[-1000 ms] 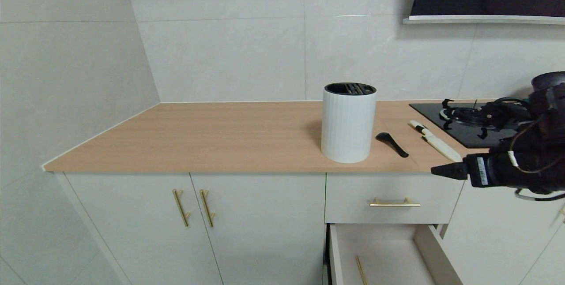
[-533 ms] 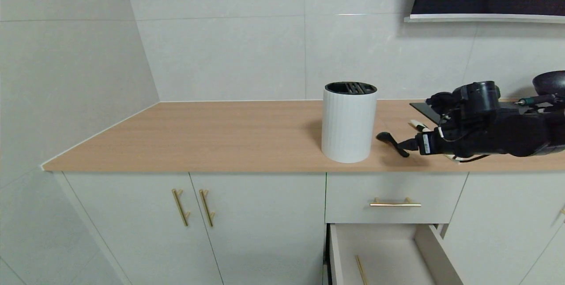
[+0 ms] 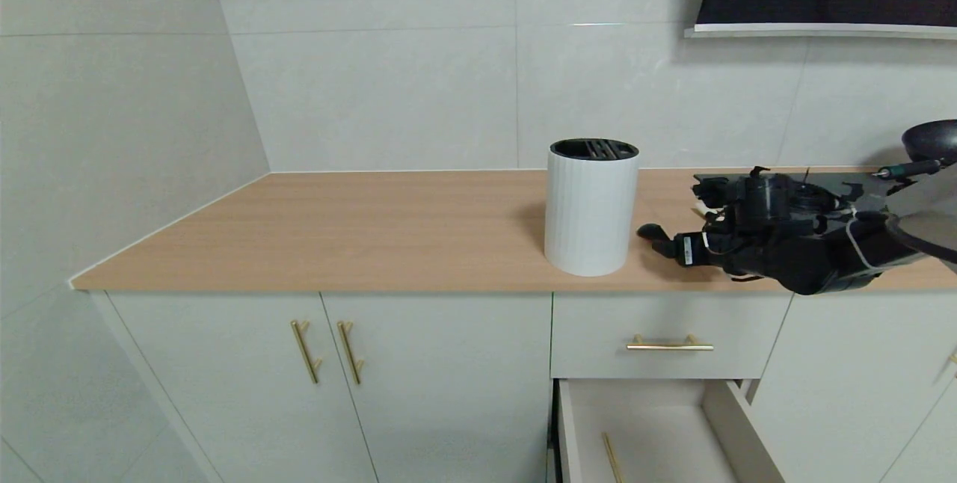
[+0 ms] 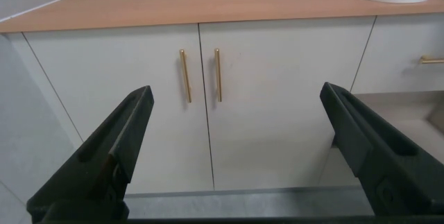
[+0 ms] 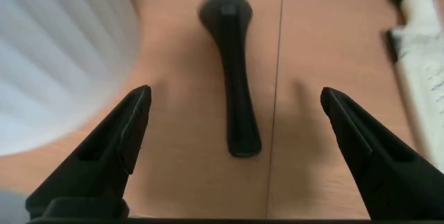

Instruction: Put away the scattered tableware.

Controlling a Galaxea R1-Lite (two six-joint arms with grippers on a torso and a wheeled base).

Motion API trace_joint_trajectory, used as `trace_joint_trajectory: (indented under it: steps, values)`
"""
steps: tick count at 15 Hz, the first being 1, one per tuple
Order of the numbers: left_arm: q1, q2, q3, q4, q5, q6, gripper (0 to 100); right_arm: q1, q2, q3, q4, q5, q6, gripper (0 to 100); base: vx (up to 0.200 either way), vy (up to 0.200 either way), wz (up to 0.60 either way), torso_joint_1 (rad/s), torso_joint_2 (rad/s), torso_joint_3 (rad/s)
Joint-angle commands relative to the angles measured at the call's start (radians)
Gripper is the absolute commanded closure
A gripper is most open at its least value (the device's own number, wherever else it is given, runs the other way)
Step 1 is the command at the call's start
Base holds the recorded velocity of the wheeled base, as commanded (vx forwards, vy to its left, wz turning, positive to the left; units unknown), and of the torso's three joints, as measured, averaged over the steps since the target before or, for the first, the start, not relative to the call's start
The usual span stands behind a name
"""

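Running along the tiled wall [image 3: 374, 94], the wooden counter [image 3: 359, 236] tops white cabinets [image 3: 224, 386], with one drawer [image 3: 718, 423] pulled out below. A white holder [image 3: 591, 214] stands upright on the counter, a hob [image 3: 871, 197] well to its right. Between them lie the black spoon [image 5: 232, 78] and, farther right, a knife [image 5: 423, 78]. The right gripper [image 3: 673, 250] has its fingers apart either side of the spoon. The left gripper [image 4: 234, 96], fingers also apart, faces the cabinet doors.

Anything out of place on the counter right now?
Yes: a black spoon and a white knife lie loose on the counter, right of the holder, not stowed. The lower drawer stands open.
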Motion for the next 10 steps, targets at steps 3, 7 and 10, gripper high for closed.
trace_joint_trajectory:
  steps: [3,7,10]
  values:
    - [0.0,0.0,0.0,0.001,0.0,0.0,0,0.0,0.079,-0.021,-0.013,-0.018,-0.001,0,0.0,0.0,0.0,0.0,0.0,0.0]
    - [0.0,0.0,0.0,-0.001,0.0,0.0,0,0.002,0.091,-0.037,-0.031,-0.052,0.004,0,0.0,0.0,0.0,0.0,0.0,0.0]
    - [0.0,0.0,0.0,-0.001,0.0,0.0,0,0.002,0.09,-0.036,-0.031,-0.052,0.009,100,0.0,0.0,0.0,0.0,0.0,0.0]
